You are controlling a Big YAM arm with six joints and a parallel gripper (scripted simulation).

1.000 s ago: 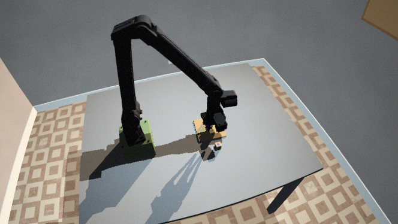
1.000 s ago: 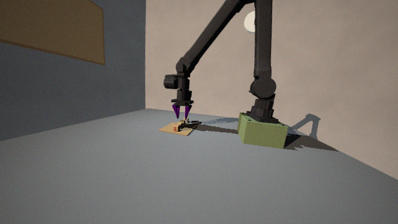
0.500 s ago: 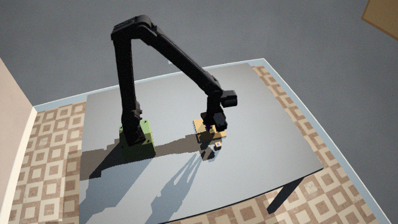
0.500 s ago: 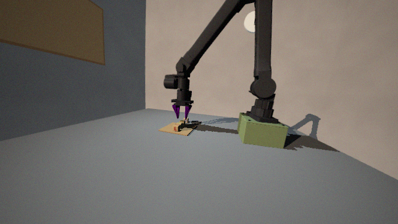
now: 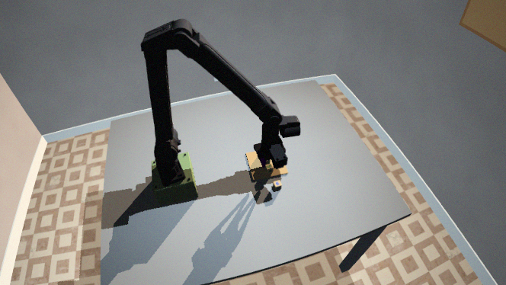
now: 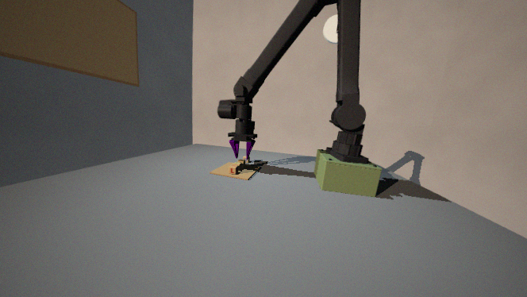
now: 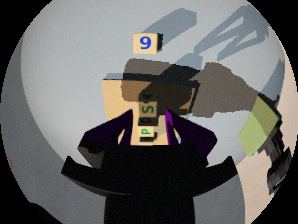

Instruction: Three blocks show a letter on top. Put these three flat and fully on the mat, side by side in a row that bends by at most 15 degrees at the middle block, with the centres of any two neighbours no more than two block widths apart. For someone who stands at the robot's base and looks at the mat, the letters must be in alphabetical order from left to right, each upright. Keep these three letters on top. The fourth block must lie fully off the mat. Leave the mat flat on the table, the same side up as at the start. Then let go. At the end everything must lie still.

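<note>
The S block sits on the mat, below the gripper, whose fingers stand part-way apart, holding nothing. Any correction calls for a straight descent, fingers clear of neighbouring blocks, and a gentle squeeze.
</note>
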